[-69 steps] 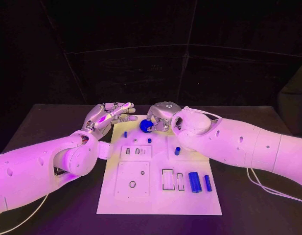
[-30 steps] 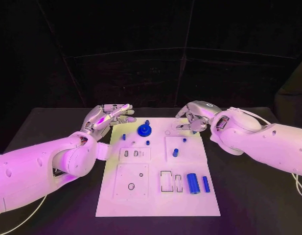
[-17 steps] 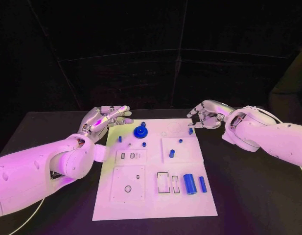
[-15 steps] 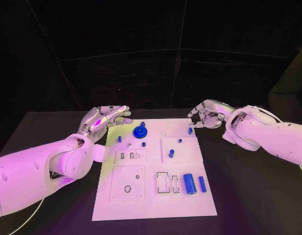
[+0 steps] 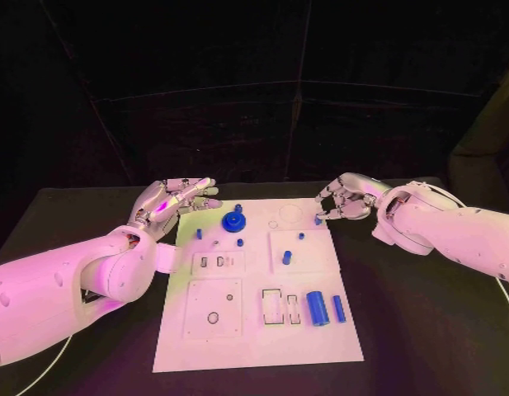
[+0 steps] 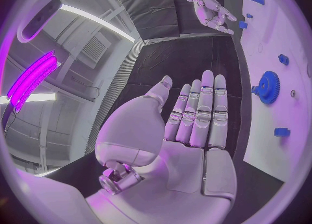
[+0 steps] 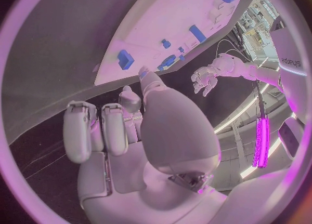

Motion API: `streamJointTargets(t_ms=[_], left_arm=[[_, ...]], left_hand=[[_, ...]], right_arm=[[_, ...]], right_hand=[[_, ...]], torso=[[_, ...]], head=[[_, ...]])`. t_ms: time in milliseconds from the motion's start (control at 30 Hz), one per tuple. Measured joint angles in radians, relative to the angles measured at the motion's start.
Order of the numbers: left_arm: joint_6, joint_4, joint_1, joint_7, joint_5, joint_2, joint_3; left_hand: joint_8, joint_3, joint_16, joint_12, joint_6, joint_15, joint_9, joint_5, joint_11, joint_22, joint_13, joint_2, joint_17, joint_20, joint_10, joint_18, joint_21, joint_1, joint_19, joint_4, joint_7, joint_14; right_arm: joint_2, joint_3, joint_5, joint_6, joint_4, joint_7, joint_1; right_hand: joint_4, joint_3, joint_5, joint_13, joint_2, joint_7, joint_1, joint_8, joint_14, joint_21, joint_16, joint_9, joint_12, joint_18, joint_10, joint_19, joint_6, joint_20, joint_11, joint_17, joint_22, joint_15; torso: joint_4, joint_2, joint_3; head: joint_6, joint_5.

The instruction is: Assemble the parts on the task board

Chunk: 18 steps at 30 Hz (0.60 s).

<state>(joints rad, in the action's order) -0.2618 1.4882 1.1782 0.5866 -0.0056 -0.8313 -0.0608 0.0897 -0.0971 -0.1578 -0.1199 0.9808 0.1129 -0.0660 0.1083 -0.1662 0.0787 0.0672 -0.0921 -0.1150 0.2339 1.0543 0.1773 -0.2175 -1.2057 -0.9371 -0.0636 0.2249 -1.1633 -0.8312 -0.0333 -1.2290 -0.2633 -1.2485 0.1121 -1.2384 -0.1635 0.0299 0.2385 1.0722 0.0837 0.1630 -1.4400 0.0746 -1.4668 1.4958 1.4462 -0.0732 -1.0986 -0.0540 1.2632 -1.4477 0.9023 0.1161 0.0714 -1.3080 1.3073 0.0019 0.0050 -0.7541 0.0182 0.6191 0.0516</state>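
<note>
A small blue part (image 5: 318,220) sits at the far right edge of the task board (image 5: 258,330). The right hand (image 5: 347,198) is just beside it, at about two o'clock from it, with fingers curled over and holding nothing; touching or not, the pictures cannot tell. The left hand (image 5: 173,200) is flat and spread, well apart at nine o'clock. So the right hand looks nearer for the pick.

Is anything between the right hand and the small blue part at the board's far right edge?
Nothing visible: the right hand hovers beside the small blue part at the white task board edge, with only bare board between them.
</note>
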Motion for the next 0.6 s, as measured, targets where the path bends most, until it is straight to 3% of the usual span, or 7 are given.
streamJointTargets(t_ms=[600], left_arm=[[0.003, -0.005, 0.0, 0.0, 0.0, 0.001, 0.0]], left_hand=[[0.0, -0.005, 0.0, 0.0, 0.0, 0.0, 0.0, 0.0, 0.0, -0.001, 0.0, 0.0, -0.001, -0.003, 0.0, 0.0, 0.0, 0.0, -0.003, -0.006, 0.0, 0.0]], right_arm=[[0.019, 0.0, 0.006, 0.014, 0.036, -0.006, 0.021]], right_hand=[[0.003, 0.002, -0.003, -0.003, -0.004, 0.0, -0.004, 0.0, 0.0, 0.0, 0.0, 0.0, 0.007, 0.0, 0.0, 0.0, 0.0, 0.0, 0.0, 0.0, 0.0, 0.0]], torso=[[0.0006, 0.001, -0.0001]], head=[[0.007, -0.002]])
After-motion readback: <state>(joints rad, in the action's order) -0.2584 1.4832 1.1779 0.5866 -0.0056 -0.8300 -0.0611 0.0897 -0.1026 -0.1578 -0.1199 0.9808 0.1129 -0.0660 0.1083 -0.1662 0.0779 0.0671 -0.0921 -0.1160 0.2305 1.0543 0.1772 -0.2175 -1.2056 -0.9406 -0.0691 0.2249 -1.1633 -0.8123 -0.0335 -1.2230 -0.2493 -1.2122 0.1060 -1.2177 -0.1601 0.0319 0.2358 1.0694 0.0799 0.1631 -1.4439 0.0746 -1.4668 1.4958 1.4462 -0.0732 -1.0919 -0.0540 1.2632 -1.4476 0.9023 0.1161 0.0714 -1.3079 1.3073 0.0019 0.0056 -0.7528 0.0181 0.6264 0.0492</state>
